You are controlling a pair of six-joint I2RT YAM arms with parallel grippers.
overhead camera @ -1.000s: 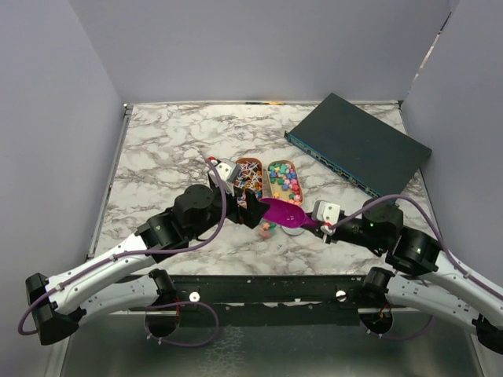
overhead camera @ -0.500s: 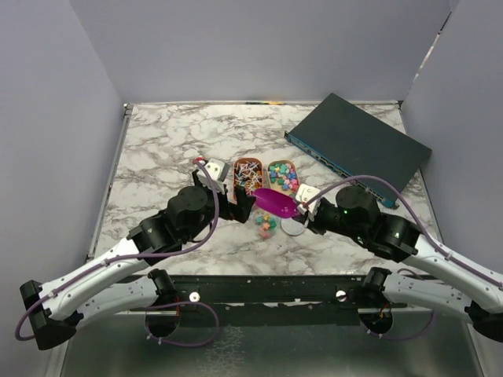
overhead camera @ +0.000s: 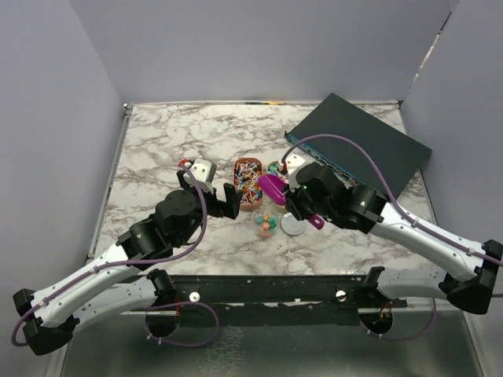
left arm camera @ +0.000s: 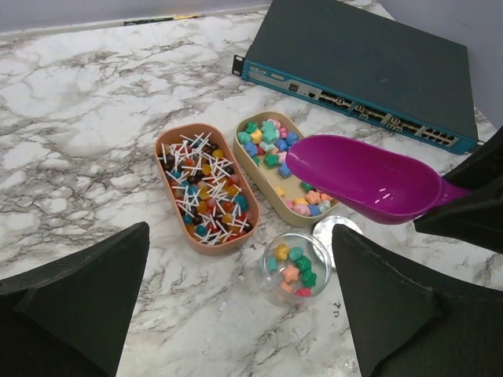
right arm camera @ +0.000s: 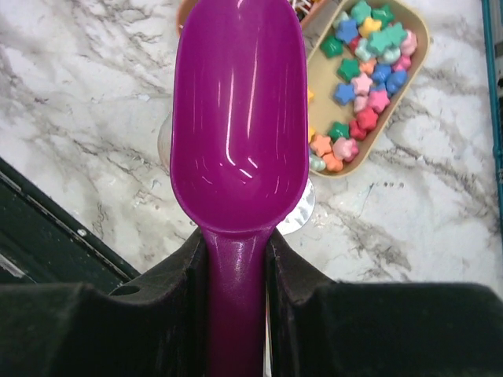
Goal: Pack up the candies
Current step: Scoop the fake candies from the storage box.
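The right claw (right arm camera: pixel 236 253) is clamping the handle of a purple scoop (right arm camera: pixel 238 118), with both jaws pressing against its sides. The scoop bowl is hovering over the near end of the tan tray (left arm camera: pixel 253 159). The candies (left arm camera: pixel 269 140) are lying in this tray, and a few more are sitting in the small clear jar (left arm camera: pixel 294 272) just in front of it. The left claw (overhead camera: pixel 229 201) is standing fully spread, holding nothing, above the worktop (left arm camera: pixel 94 118). The orange tray (left arm camera: pixel 171 210) beside the tan tray is holding small lollipops (left arm camera: pixel 203 188).
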